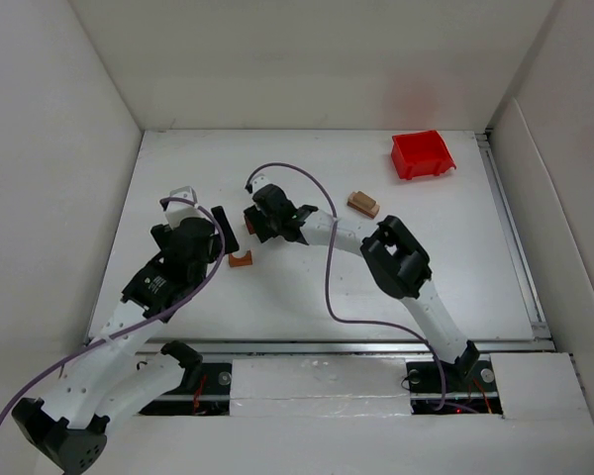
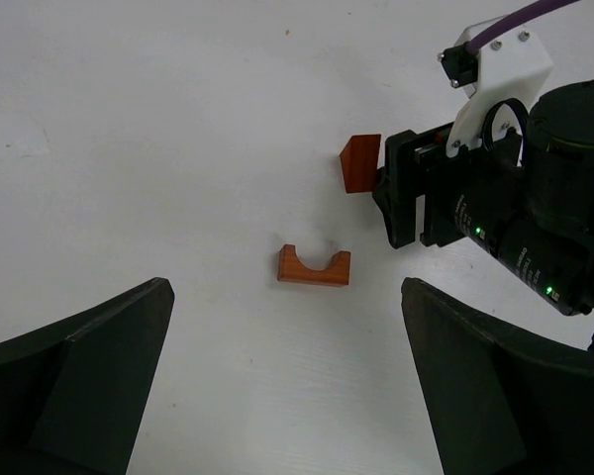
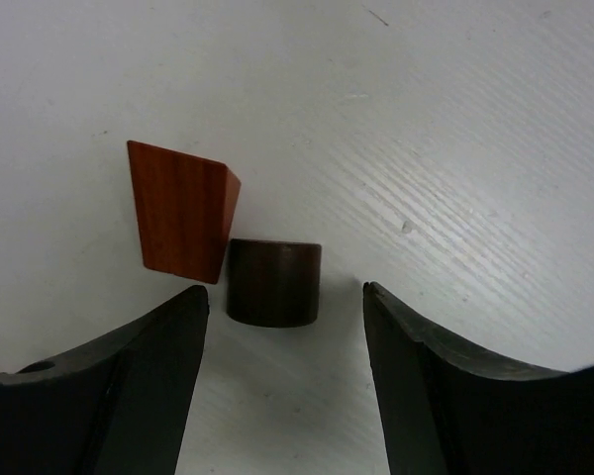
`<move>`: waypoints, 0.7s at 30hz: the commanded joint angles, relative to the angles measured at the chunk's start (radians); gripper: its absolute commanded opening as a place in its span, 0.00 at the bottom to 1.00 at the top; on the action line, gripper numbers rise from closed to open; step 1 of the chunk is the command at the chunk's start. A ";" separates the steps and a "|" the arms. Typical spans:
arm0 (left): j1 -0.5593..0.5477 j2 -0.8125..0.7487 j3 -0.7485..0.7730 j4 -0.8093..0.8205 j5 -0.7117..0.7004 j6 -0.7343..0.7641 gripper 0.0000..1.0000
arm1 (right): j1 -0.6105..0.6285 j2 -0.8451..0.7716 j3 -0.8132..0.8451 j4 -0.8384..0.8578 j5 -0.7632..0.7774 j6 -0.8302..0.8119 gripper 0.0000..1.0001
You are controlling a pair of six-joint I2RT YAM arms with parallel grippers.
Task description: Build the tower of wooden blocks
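Observation:
An orange-brown arch block [image 2: 314,266] lies on the white table, notch facing away; it also shows in the top view [image 1: 241,259]. My left gripper [image 2: 287,396] is open and empty, well above the table, at the left in the top view [image 1: 221,240]. My right gripper [image 3: 283,297] is open, its jaws either side of a dark brown cylinder [image 3: 273,282] without touching it. A reddish-brown wedge block [image 3: 181,209] stands against the cylinder's left side, and shows at the right gripper's tip [image 2: 360,162] [image 1: 248,226]. A tan block [image 1: 363,204] lies farther right.
A red plastic bin [image 1: 422,154] stands at the back right. The right gripper's body [image 2: 495,208] fills the right of the left wrist view, close to the arch block. White walls enclose the table [image 1: 307,297] on three sides.

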 commanded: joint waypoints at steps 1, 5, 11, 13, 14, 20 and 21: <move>0.004 0.006 0.027 0.031 0.006 0.021 0.99 | -0.007 0.014 0.068 -0.055 0.023 -0.009 0.68; 0.004 0.014 0.027 0.034 0.014 0.026 0.99 | -0.016 0.054 0.131 -0.128 0.002 -0.014 0.57; 0.004 0.001 0.027 0.035 0.017 0.029 0.99 | -0.026 0.069 0.165 -0.174 -0.084 -0.031 0.50; 0.004 -0.002 0.024 0.035 0.014 0.026 0.99 | -0.026 0.069 0.157 -0.176 -0.092 -0.031 0.46; 0.004 -0.006 0.024 0.034 0.014 0.026 0.99 | -0.035 0.062 0.150 -0.170 -0.100 -0.029 0.42; 0.004 -0.016 0.024 0.034 0.012 0.026 0.99 | -0.055 0.014 0.059 -0.130 -0.150 -0.003 0.19; 0.004 -0.017 0.024 0.034 0.012 0.024 0.99 | -0.055 -0.013 0.043 -0.110 -0.153 -0.005 0.11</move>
